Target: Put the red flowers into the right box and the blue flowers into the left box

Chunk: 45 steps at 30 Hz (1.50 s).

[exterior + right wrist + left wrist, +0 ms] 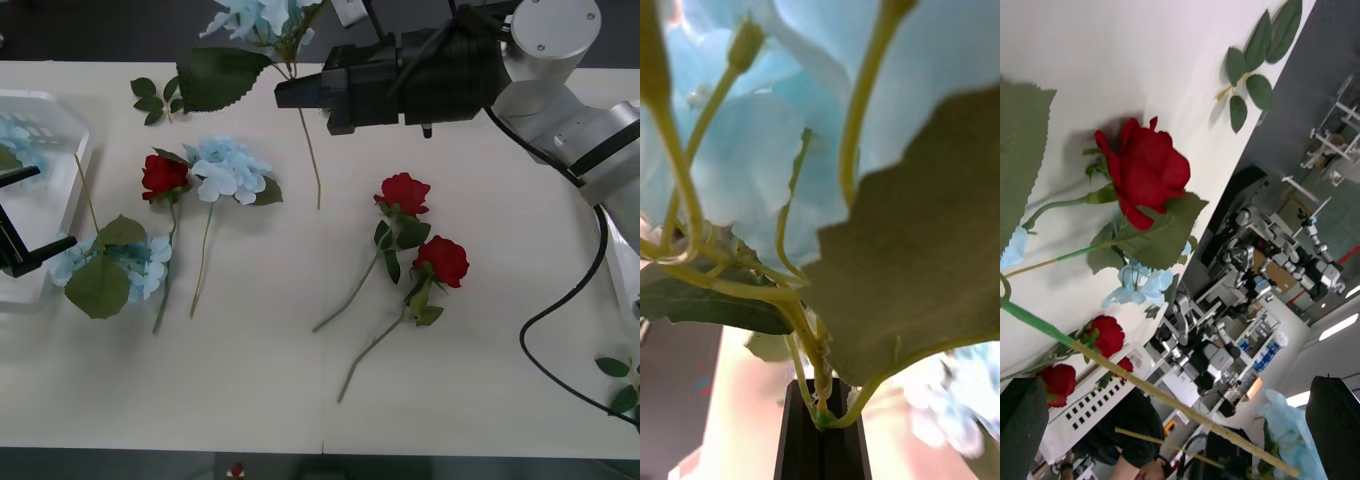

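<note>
— Black fingers first. What does your right gripper (821, 431) hold?

— Item one: my right gripper, raised over the far edge of the table (250, 400), is clamped on the thin green stem of a blue flower (262, 18). In the right wrist view the stem sits pinched between the two fingers, pale-blue petals and one large leaf (218, 76) spreading beyond them. The lower stem hangs down past the gripper toward the table.

— And the left one?

— Item two: my left gripper (22, 215), at the table's left edge over the left box (45, 120), fingers spread apart, nothing between them. One pale-blue cluster lies inside that box.

— Loose stock on the table, near to far?

— Item three: two red roses (441, 260) right of centre, heads near each other, stems running toward the near edge. Item four: a blue flower with big leaves (118, 266) lying across the left box's rim, its stem reaching into the box. Item five: a third red rose (163, 176) with a blue flower (228, 168) just beside it, heads touching. Item six: a loose leaf sprig (152, 97) at the far left, another sprig (620, 385) at the near right edge.
</note>
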Each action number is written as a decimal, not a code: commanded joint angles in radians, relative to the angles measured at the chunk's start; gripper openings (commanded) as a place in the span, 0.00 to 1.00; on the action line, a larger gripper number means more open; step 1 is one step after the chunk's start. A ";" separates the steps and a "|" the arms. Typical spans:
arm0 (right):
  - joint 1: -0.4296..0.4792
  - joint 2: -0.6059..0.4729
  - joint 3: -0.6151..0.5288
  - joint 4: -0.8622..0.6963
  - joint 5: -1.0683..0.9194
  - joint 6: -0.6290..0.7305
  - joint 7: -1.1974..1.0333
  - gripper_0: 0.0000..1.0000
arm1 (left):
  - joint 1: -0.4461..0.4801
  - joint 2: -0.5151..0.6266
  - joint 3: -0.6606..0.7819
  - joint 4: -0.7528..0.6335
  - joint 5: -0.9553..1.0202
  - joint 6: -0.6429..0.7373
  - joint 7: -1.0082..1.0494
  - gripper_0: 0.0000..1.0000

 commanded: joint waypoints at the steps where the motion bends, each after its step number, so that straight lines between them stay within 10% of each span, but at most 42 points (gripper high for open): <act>1: -0.037 0.017 -0.023 -0.027 0.017 -0.005 0.051 0.00 | 0.008 0.021 -0.013 0.038 0.009 -0.012 -0.014 1.00; 23: -0.037 -0.017 -0.016 -0.059 -0.006 0.047 0.090 0.00 | -0.014 0.025 0.139 -0.041 -0.022 0.201 -0.345 1.00; 35: -0.037 0.011 0.001 -0.064 -0.036 0.030 0.107 0.00 | -0.046 0.021 0.158 -0.098 -0.024 0.388 -1.257 1.00; 45: -0.038 0.049 0.001 -0.064 -0.034 -0.013 0.118 0.00 | -0.227 -0.233 0.024 -0.167 -0.149 0.379 -1.609 1.00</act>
